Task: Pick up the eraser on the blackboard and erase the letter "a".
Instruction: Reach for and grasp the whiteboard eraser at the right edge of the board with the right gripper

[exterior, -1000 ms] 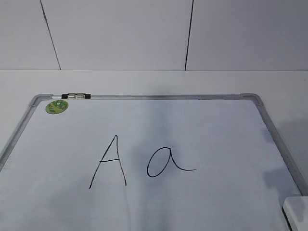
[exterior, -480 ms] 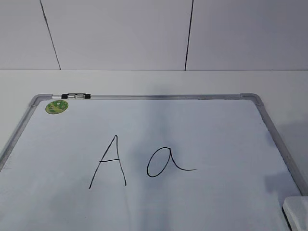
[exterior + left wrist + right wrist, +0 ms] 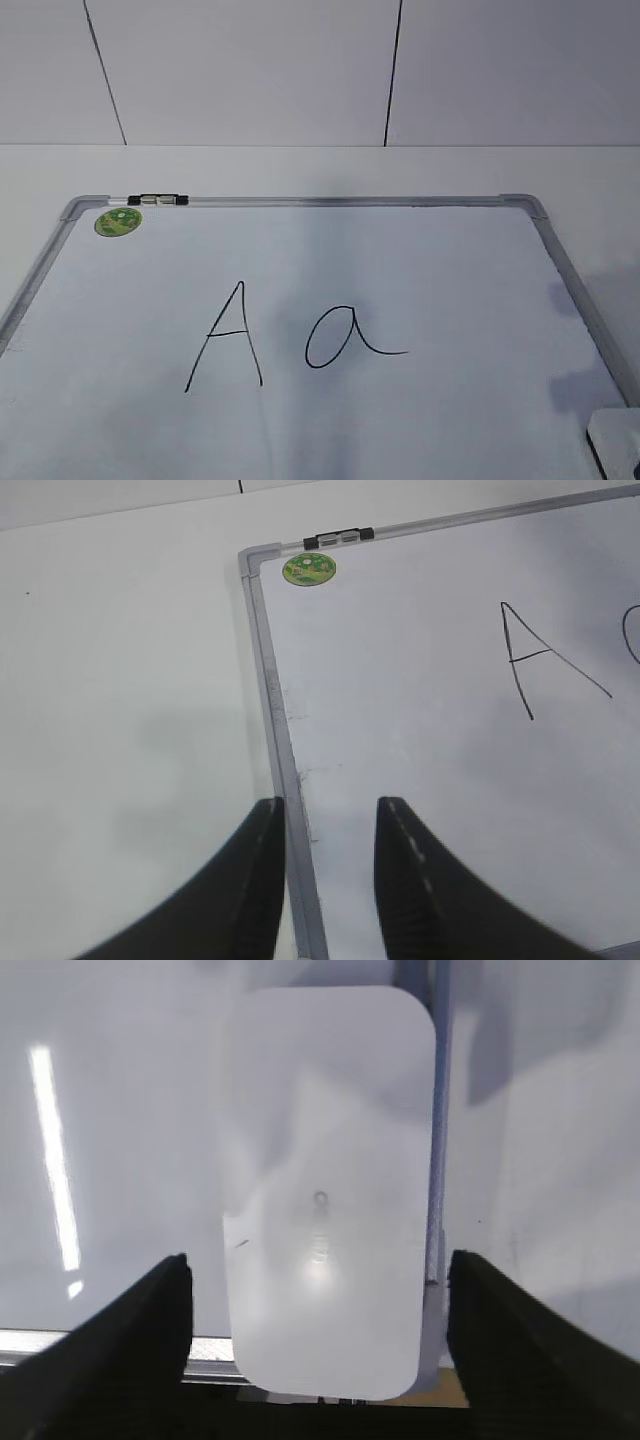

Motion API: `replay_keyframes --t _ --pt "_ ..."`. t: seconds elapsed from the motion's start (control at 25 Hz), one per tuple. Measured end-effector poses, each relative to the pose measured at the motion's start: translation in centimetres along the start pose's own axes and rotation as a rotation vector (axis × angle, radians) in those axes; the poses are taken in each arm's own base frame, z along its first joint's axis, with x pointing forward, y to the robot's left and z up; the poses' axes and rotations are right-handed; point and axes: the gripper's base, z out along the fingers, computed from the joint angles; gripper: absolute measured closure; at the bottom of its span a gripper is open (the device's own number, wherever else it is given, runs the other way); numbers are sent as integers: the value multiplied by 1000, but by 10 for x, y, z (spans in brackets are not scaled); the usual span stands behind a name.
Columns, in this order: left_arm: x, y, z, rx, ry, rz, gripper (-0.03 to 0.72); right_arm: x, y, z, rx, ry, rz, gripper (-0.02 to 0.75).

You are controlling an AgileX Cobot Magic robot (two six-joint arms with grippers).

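Note:
The blackboard (image 3: 300,201) is a white board with a silver-grey frame, lying flat on the table. The letter "a" (image 3: 340,338) is drawn near its middle, right of a capital "A" (image 3: 228,335). The eraser (image 3: 618,438), a white rounded block, lies at the board's near right corner. In the right wrist view the eraser (image 3: 325,1190) lies lengthwise between the fingers of my right gripper (image 3: 318,1280), which is open and not touching it. My left gripper (image 3: 330,815) is open and empty above the board's left frame rail (image 3: 268,680). Only the dark tip of my right gripper shows in the exterior view, at the bottom right edge.
A round green sticker (image 3: 118,222) sits at the board's far left corner, next to a black and clear clip on the top rail (image 3: 158,200). The board lies on a white table (image 3: 320,170) with a panelled wall behind. The board's right rail (image 3: 437,1160) runs beside the eraser.
In the exterior view the shadow at the board's near right corner has grown and the eraser looks darker. The letters and the board have not moved.

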Motion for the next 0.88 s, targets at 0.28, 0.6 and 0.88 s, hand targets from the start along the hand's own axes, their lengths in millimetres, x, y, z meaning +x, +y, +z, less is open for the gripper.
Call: replay_keyframes --t 0.28,0.6,0.88 --pt "0 0 0 0 0 0 454 -7 1 12 7 47 -11 121" --pt "0 0 0 0 0 0 454 -12 2 21 13 68 -24 121" --pt "0 0 0 0 0 0 454 -14 2 25 16 78 -34 120"
